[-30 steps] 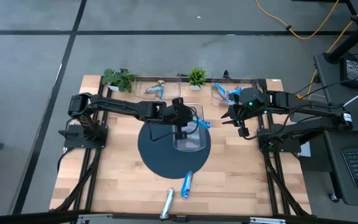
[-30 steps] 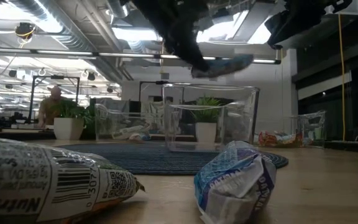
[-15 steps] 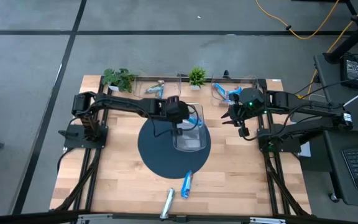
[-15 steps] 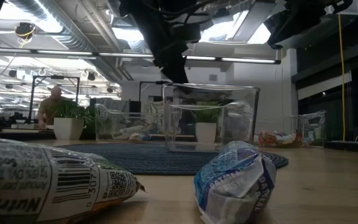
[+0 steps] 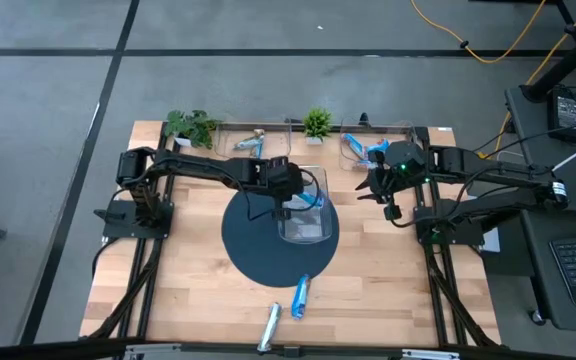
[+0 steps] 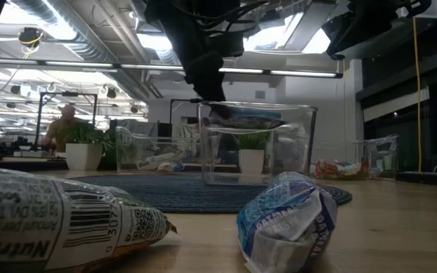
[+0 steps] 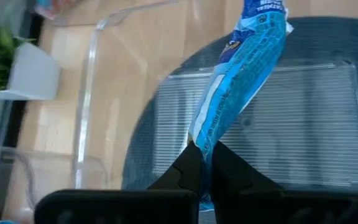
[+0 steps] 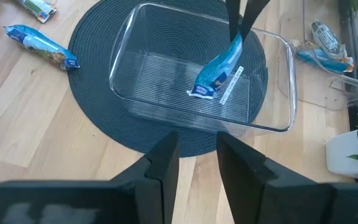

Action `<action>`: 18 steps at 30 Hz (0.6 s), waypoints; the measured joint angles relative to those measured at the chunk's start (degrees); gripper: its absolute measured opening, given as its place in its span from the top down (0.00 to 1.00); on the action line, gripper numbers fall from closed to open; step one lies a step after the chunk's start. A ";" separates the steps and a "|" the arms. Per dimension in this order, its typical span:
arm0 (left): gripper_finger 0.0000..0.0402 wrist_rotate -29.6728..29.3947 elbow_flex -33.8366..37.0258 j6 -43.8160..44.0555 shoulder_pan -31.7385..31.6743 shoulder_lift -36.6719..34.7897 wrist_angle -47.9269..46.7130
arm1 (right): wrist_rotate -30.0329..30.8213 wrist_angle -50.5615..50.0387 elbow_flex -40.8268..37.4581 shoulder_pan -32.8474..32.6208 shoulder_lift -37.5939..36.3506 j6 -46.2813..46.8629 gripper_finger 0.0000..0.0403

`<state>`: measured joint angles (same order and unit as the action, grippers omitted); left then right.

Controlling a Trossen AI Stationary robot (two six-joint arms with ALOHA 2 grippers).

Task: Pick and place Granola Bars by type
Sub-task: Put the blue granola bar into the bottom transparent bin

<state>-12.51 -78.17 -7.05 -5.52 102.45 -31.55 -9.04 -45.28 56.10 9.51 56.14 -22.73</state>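
Note:
My left gripper (image 7: 202, 149) hangs over the clear bin (image 5: 320, 236) on the round dark mat (image 5: 250, 245) and is shut on a bright blue granola bar (image 7: 241, 81). In the low view the bar (image 6: 245, 117) sits at the height of the bin's rim. My right gripper (image 8: 197, 140) is open and waits above the table's right side (image 5: 383, 190), touching nothing. Two more bars lie on the wood near the near edge, one blue (image 5: 301, 296) and one silvery white (image 5: 270, 326). My left gripper pinches one end of the blue bar (image 7: 199, 138) between its two fingers. The fingers (image 8: 238, 18) come from above, pointing down. The bar is lifted clear and slants away from the fingers, its free end (image 8: 201, 90) over the bin's floor.
Two clear bins stand along the far edge, one (image 5: 253, 143) with a few bars and one (image 5: 368, 150) with blue ones. Small green plants (image 5: 190, 125) (image 5: 316, 122) stand beside them. Bare wood lies left and right of the mat. A person (image 6: 63, 125) is in the room behind.
My left gripper has come down over the centre bin, staying shut on the blue bar. The bar has dropped from well above the bin to the height of its rim.

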 joint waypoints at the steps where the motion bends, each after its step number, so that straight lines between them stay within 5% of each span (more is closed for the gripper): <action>1: 0.99 0.21 0.00 -0.17 -0.02 0.07 -0.20 | 0.00 0.00 0.00 0.00 0.00 -0.03 0.72; 18: 0.99 4.72 0.02 -1.24 -0.63 4.89 0.33 | 0.02 0.07 0.00 0.03 -0.02 0.03 0.72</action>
<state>-7.79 -78.15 -8.29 -6.15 107.34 -31.22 -9.02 -45.21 56.10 9.54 56.12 -22.70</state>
